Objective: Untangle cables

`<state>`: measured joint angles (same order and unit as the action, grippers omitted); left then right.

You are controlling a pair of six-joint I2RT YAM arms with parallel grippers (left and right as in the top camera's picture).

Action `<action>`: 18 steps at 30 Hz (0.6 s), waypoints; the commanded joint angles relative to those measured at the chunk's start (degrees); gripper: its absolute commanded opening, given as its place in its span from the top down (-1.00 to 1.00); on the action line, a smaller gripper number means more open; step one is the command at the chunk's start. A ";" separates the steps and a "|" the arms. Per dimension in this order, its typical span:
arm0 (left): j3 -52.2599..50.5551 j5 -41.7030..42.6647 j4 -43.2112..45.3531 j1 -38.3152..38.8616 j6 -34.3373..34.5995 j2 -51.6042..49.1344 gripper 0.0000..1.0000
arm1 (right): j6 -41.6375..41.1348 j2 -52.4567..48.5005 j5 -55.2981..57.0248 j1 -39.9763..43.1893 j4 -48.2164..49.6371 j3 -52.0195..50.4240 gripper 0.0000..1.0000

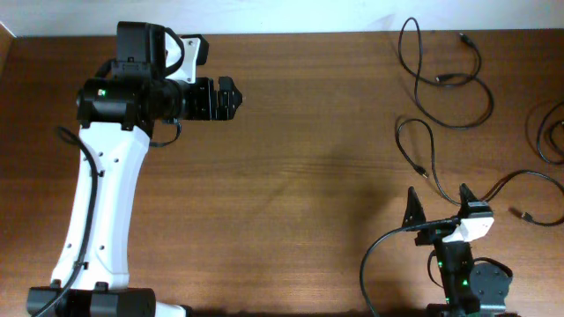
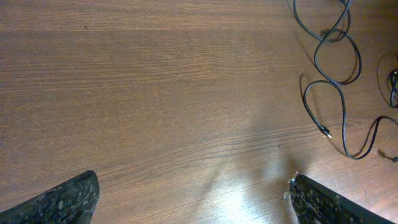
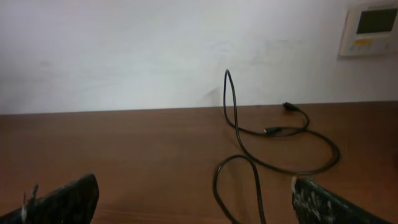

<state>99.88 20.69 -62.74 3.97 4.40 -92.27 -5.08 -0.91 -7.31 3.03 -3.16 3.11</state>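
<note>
Since both claws show a wide gap with nothing between the fingers, neither arm has hold of anything.

The right gripper [image 1: 438,205] is released, fingers splayed, raised over the near right of the table [image 1: 300,185]. Its wrist view shows one loop of cord lying on the wood just ahead, in line with the gap but untouched. The left gripper [image 1: 234,97] is also released. It hovers over bare wood at the far left, well apart from any cord, and its wrist view catches cords only at the right margin.

The cables [image 1: 445,79] all lie on the right part of the table.
- The first cable [image 1: 490,101] is farthest back and curls over itself in a loose loop.
- The second cable [image 1: 412,121] makes a narrow loop nearer in. Its line passes close by the right claw, then swings off right.
- The third cable [image 1: 534,136] shows only partly at the right edge.

No tight knot is visible. Whether the second and third cross near the edge, I cannot tell.

Judged step: drawing back to rest, right arm's job. The next move calls for settling that claw back, still open, and leaving the cables where they lie. The cord is thin and lies flat, so the fingers may ride over it in any later grasp, and a drag could tow a neighbour along.
</note>
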 commanded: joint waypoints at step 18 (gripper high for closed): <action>0.52 -0.09 0.11 0.00 0.74 -0.31 -0.98 | 1.88 0.70 7.61 0.48 -1.42 -2.80 -0.97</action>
<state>99.88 20.69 -62.74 3.97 4.40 -92.27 -3.68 -0.89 -0.84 3.07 -4.43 0.80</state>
